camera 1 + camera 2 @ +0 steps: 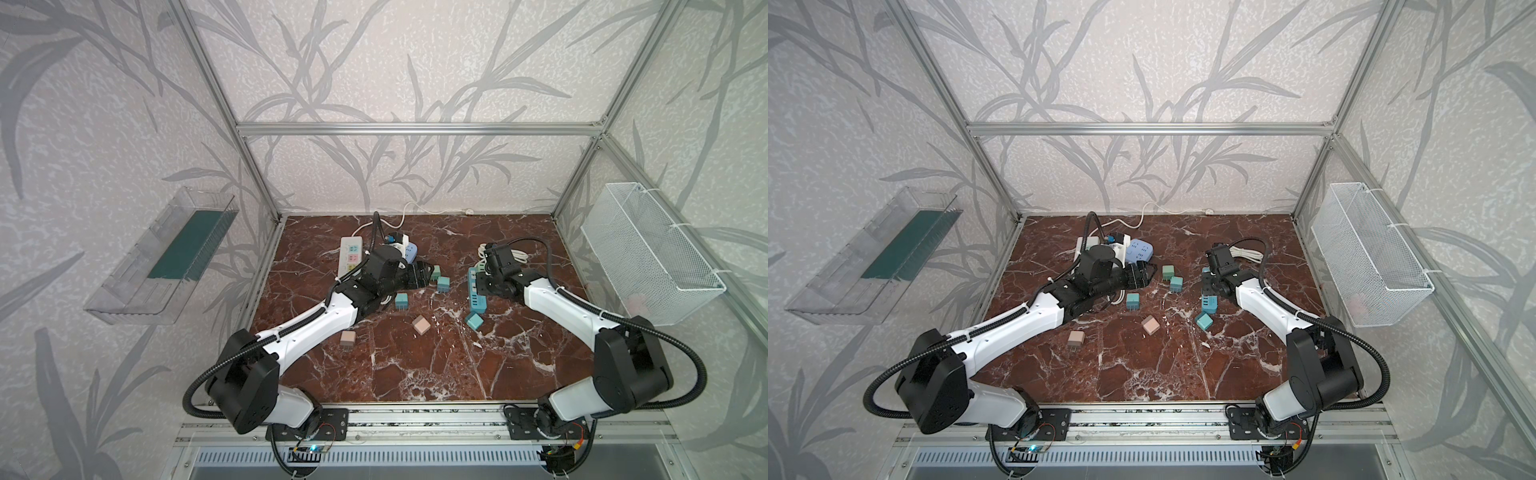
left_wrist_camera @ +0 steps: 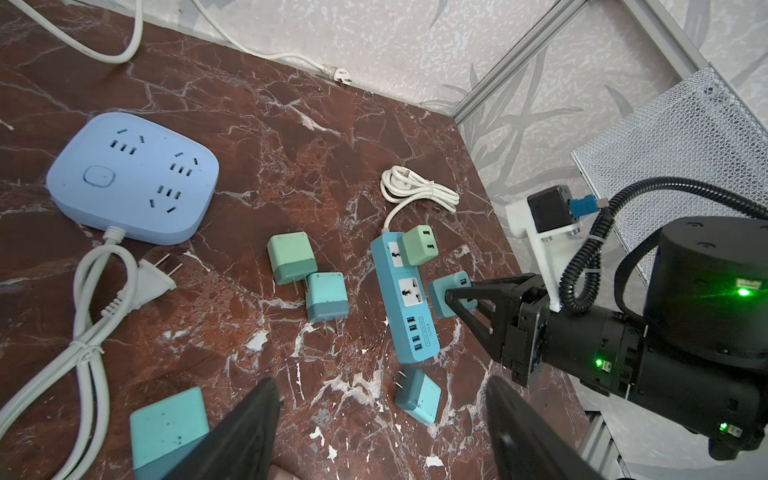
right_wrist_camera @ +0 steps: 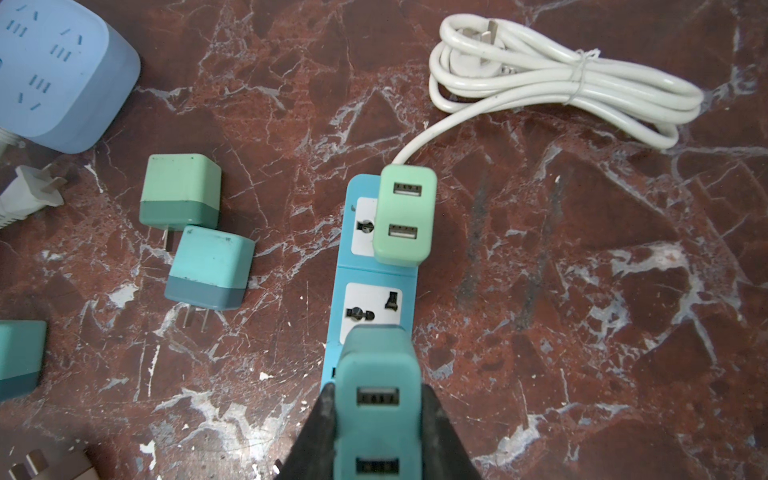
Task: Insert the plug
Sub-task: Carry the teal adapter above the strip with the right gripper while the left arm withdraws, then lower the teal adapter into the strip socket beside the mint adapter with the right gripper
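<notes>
Teal plug (image 3: 376,365) pinched in right tool (image 3: 377,399), over blue power strip (image 3: 376,272); left tool (image 2: 382,386) spread, empty.

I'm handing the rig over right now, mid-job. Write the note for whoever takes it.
Left pincer: open, empty, hovering near loose plugs.
Right pincer: shut on the teal plug, held over the blue power strip's free socket.
Done: the light green plug is in the strip's socket nearest its cord.
Left: line up the teal plug's prongs, press in, release.
</notes>
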